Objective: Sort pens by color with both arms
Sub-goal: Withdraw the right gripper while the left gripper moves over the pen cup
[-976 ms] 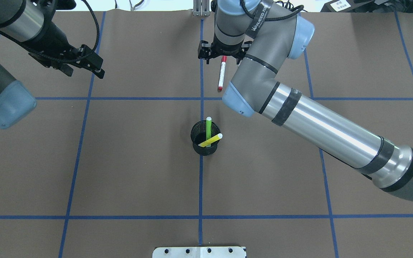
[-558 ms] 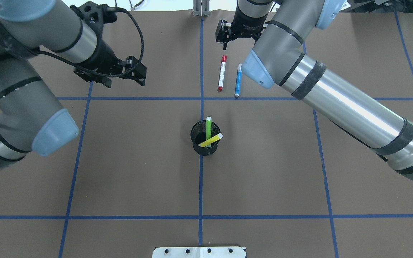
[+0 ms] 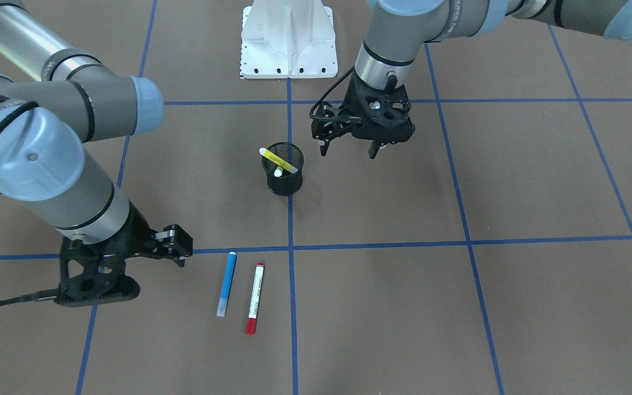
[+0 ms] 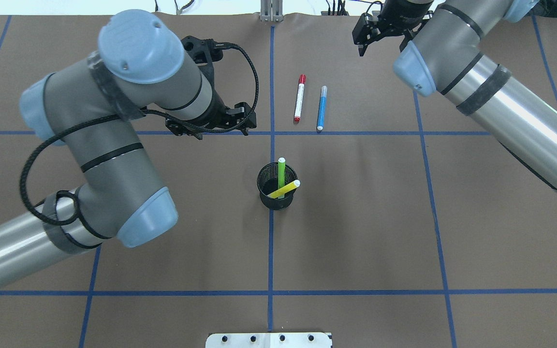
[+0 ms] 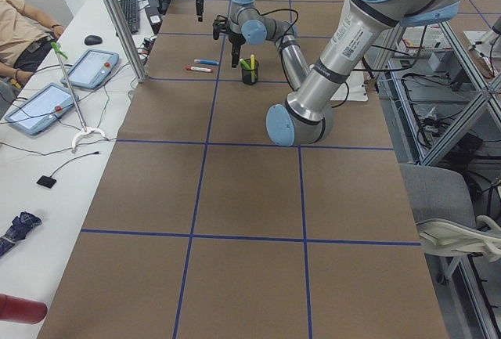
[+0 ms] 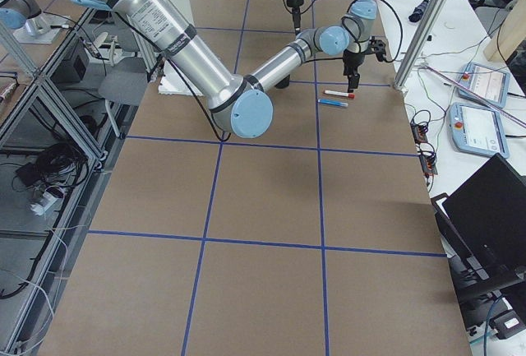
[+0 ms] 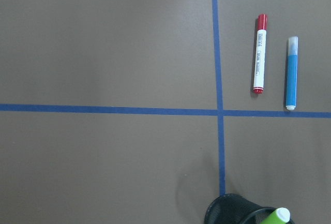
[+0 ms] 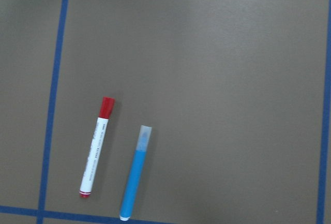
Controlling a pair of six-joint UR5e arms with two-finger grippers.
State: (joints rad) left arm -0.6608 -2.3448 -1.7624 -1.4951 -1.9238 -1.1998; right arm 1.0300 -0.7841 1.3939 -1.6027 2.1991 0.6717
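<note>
1. Red pen (image 4: 300, 98) and blue pen (image 4: 322, 108) are lying side by side on the table (image 4: 356, 232); green pen (image 4: 281, 172) and yellow pen (image 4: 285, 189) are standing in the mesh cup (image 4: 265, 197).
2. Right end effector (image 4: 380, 46), fingers apart and empty, is backing off since dropping red.
3. Left end effector (image 4: 220, 134), fingers apart, is swinging in, probably for the cup pens next.

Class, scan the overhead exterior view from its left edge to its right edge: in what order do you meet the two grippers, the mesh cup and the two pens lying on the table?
left gripper → black mesh cup → red-ended pen → blue pen → right gripper
</note>
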